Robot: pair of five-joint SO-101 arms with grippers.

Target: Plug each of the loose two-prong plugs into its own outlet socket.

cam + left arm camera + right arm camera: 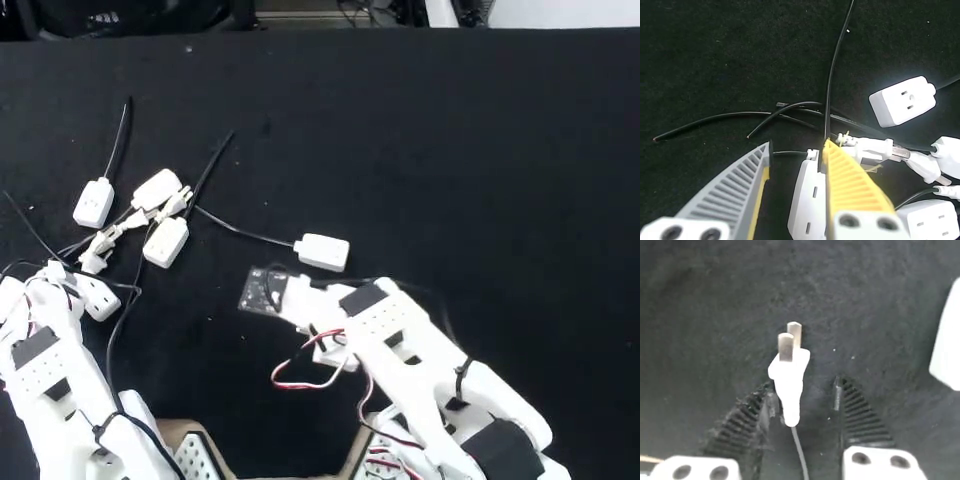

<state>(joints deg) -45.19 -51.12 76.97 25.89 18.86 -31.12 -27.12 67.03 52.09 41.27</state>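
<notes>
The right gripper (802, 385) is sitting with its jaws apart around a white two-prong plug (789, 374). The plug is leaning against one finger with a gap showing on the other side, and its prongs are pointing away from the wrist. It is lying just beside the lone outlet socket (322, 252), on the side nearer the arms. The step in hand looks to me like grasping this plug. I'd say it is calling for a squeeze low on the plug body, square across its sides, so that the prongs are left free and level for lining up with the slots. The thin cord trailing back between the fingers could be twisting the plug as it lifts, so a firm, centred grip is worth getting first. Well off from the lone outlet socket, among the tangle of cords, the left gripper (797, 145) is resting with its jaws apart over another outlet socket (807, 200).
</notes>
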